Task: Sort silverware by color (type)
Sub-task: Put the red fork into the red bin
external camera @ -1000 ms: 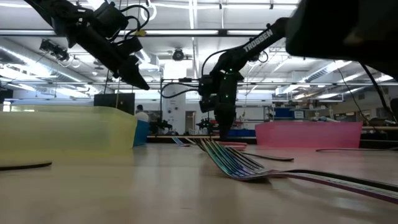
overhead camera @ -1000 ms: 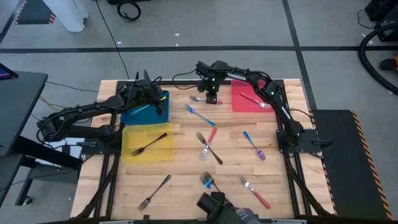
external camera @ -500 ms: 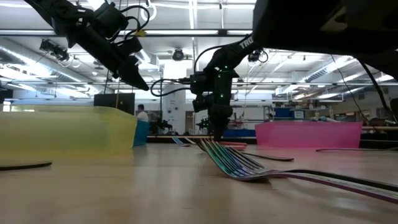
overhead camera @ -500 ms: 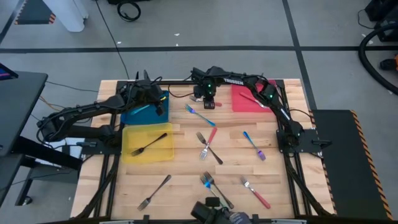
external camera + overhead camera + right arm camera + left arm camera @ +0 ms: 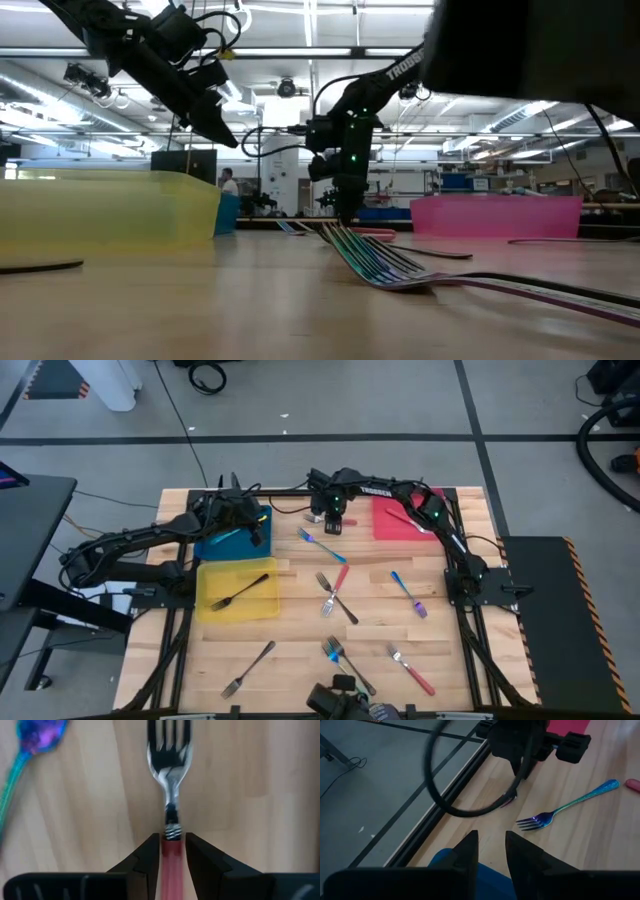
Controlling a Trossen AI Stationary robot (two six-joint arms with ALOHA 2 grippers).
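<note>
Seen from above, the wooden counter (image 5: 300, 630) has loose silverware scattered across it. At the bottom of the frame lie a dark metal fork (image 5: 248, 668) at lower left, a blue-teal fork (image 5: 337, 654) at bottom centre and a red-handled fork (image 5: 411, 669) at lower right. In the middle, a second red-handled fork and a dark one lie crossed (image 5: 335, 595), with a blue fork (image 5: 407, 592) to their right and another blue fork (image 5: 322, 544) just above them. At left, the yellow tray (image 5: 210, 610) holds one dark fork (image 5: 240, 590). Above it is the blue tray (image 5: 205, 546), with a teal piece inside. At upper right is the red tray (image 5: 385, 530), holding one fork. The left hand (image 5: 256, 528) hovers over the blue tray, fingers narrowly parted and empty. In the past second the right hand (image 5: 335, 523) has barely moved, staying low over the counter at top centre. Its wrist camera shows the fingers (image 5: 150, 855) closing in on both sides of the pink handle of a fork (image 5: 171, 795), just behind the neck. The fork appears to be lying flat on the wood. This looks like a grasp about to close, and its likely destination is the red tray close by on the right.
</note>
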